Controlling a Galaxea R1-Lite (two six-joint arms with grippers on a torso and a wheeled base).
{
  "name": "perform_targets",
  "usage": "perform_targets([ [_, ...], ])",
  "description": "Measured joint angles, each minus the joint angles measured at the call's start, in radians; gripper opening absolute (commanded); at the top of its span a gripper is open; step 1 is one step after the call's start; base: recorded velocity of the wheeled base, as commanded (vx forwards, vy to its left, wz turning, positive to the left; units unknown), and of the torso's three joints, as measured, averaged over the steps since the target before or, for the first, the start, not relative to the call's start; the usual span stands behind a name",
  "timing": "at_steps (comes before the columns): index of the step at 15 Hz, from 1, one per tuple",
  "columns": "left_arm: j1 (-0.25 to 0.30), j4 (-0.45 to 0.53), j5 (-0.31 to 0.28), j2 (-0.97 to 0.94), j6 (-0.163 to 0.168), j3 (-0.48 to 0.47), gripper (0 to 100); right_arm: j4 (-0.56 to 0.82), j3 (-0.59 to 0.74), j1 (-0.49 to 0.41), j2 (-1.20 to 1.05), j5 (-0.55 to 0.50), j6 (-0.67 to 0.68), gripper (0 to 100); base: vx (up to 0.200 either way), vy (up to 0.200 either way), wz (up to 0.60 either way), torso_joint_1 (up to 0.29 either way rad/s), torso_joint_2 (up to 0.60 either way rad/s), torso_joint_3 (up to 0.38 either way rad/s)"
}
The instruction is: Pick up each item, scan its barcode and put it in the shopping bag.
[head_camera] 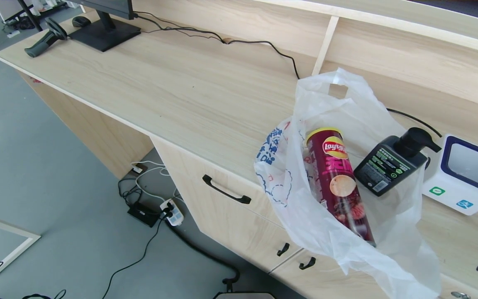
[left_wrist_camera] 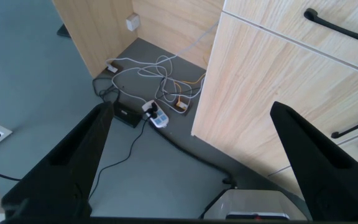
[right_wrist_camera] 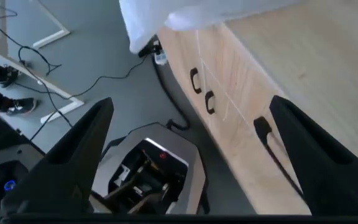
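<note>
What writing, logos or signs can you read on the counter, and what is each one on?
Chips can: a round brand logo near the lid, not read out here; the large script below it is too blurred to read.
Black pump bottle: green and white label print, too small to read.
Shopping bag: blue printing on its side, crumpled and unreadable.
Barcode scanner: one green icon and one blue icon, no legible words.

Your left gripper [left_wrist_camera: 189, 107], fingers [left_wrist_camera: 73, 162] spread wide, hangs over grey floor [left_wrist_camera: 30, 68] beside tangled cables [left_wrist_camera: 160, 68] and wooden drawers [left_wrist_camera: 272, 68].
</note>
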Motion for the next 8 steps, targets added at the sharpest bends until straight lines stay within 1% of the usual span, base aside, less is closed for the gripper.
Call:
perform_targets([
  [2, 0.001, 0.000, 0.000, 0.000, 0.000, 0.000, 100, 0.404, -0.031, 0.020, -0.243, 0.007, 0.000, 100, 0.000, 0.000, 0.00, 0.000, 0.00, 0.000],
  [3, 0.001, 0.000, 0.000, 0.000, 0.000, 0.000, 100, 0.513, -0.046, 0.029, -0.325, 0.009, 0.001, 100, 0.000, 0.000, 0.00, 0.000, 0.00, 0.000],
  [4, 0.001, 0.000, 0.000, 0.000, 0.000, 0.000, 100, 0.558, -0.062, 0.032, -0.399, 0.005, 0.017, 100, 0.000, 0.000, 0.00, 0.000, 0.00, 0.000],
  [5, 0.001, 0.000, 0.000, 0.000, 0.000, 0.000, 100, 0.564, -0.068, 0.022, -0.437, -0.024, 0.050, 100, 0.000, 0.000, 0.00, 0.000, 0.00, 0.000],
  [6, 0.001, 0.000, 0.000, 0.000, 0.000, 0.000, 100, 0.561, -0.072, -0.014, -0.458, -0.078, 0.085, 100, 0.000, 0.000, 0.00, 0.000, 0.00, 0.000],
  [7, 0.000, 0.000, 0.000, 0.000, 0.000, 0.000, 100, 0.557, -0.072, -0.042, -0.465, -0.134, 0.103, 100, 0.000, 0.000, 0.00, 0.000, 0.00, 0.000],
  [8, 0.000, 0.000, 0.000, 0.000, 0.000, 0.000, 100, 0.548, -0.071, -0.057, -0.470, -0.261, 0.109, 100, 0.000, 0.000, 0.00, 0.000, 0.00, 0.000],
])
